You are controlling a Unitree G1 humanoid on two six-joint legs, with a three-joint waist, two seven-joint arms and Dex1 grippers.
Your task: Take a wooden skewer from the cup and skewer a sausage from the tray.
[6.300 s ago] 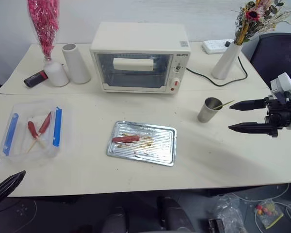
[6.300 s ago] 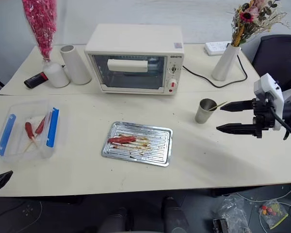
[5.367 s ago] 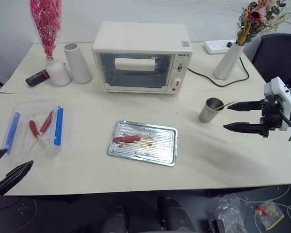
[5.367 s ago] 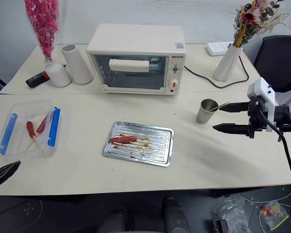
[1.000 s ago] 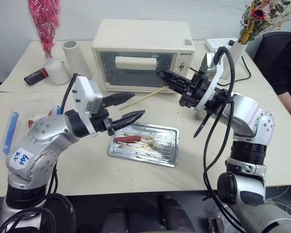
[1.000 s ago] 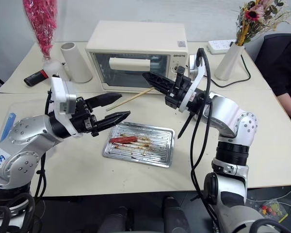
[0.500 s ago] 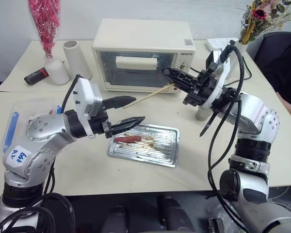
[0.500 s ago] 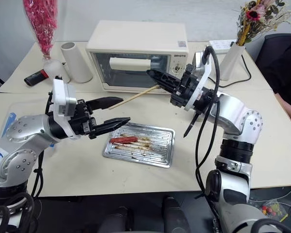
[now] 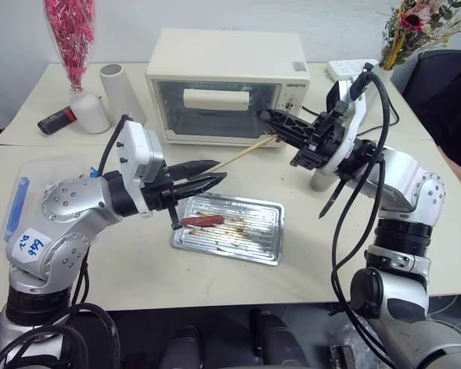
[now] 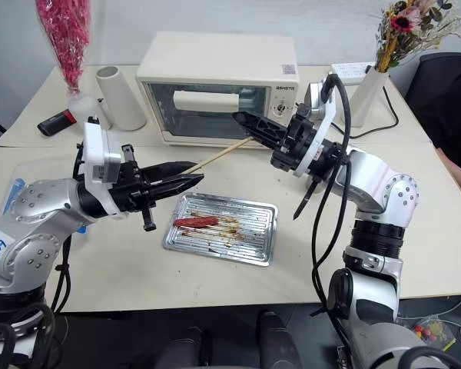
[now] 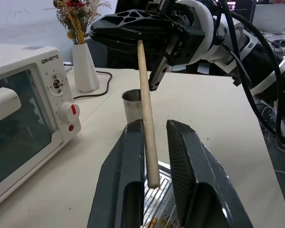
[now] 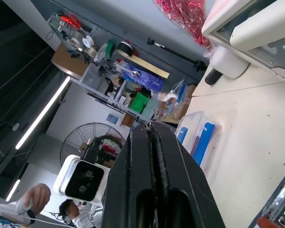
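My right gripper (image 9: 263, 118) is shut on one end of the wooden skewer (image 9: 242, 154) and holds it slanting in the air above the table. The skewer's free end lies between the fingers of my left gripper (image 9: 219, 171), which have closed in on it; in the left wrist view the skewer (image 11: 145, 104) runs up from between those fingers (image 11: 133, 156) to the right gripper (image 11: 133, 35). Below it, the sausage (image 9: 202, 221) lies at the left end of the tray (image 9: 257, 234). The cup (image 11: 132, 105) stands upright behind my right arm.
A cream toaster oven (image 9: 227, 84) stands behind the tray. A clear box with blue clips (image 9: 17, 209) sits at the left, partly behind my left arm. A white cylinder (image 9: 123, 92) and a red bouquet (image 9: 71, 38) stand at the back left, flowers (image 9: 415, 23) at the back right.
My left gripper's fingers, wide apart half a second ago, have come together around the skewer's free end. The right gripper still holds the other end in nearly the same place.
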